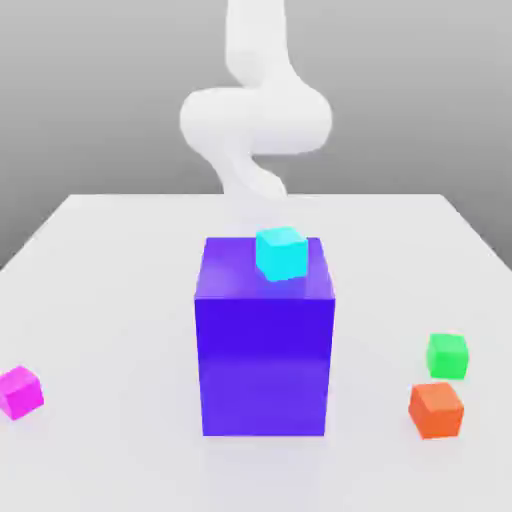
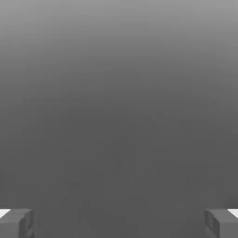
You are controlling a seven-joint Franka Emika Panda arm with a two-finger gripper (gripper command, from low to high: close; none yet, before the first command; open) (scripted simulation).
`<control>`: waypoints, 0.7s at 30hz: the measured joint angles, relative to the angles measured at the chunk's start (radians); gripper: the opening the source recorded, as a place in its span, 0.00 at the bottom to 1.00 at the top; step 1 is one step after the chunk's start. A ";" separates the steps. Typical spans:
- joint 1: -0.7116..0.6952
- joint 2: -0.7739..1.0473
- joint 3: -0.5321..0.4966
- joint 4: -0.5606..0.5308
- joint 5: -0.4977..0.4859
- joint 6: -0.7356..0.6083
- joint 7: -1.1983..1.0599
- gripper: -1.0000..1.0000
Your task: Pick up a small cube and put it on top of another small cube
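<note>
Magenta cube (image 1: 20, 391), green cube (image 1: 447, 355), well apart

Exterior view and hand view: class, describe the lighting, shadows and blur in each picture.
Exterior view: soft, even light; the big blue-purple block casts only a faint shadow on the white table; the arm behind it looks blurred. Hand view: a smooth grey gradient, lighter toward one edge, with the open gripper fingertips at two corners.

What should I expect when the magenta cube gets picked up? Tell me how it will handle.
The magenta cube probably grips squarely: its faces look flat and parallel. It sits flat on the table, so it should slide rather than roll if nudged. Its smooth, glossy look hints it may be slippery.
</note>
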State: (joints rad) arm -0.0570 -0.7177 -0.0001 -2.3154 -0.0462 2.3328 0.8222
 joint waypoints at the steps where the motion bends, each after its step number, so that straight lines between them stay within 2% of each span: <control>1: -0.024 0.036 -0.002 -0.006 -0.019 0.014 0.009 0.50; 8: -0.163 0.268 -0.044 -0.048 -0.131 0.102 0.057 0.50; 13: -0.238 0.430 -0.108 -0.078 -0.177 0.165 0.068 0.50; 17: -0.289 0.559 -0.170 -0.104 -0.175 0.222 0.049 0.50; 21: -0.359 0.688 -0.224 -0.131 -0.123 0.282 -0.005 0.50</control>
State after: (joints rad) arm -0.4164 -0.0298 -0.2237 -2.4461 -0.1695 2.6147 0.8167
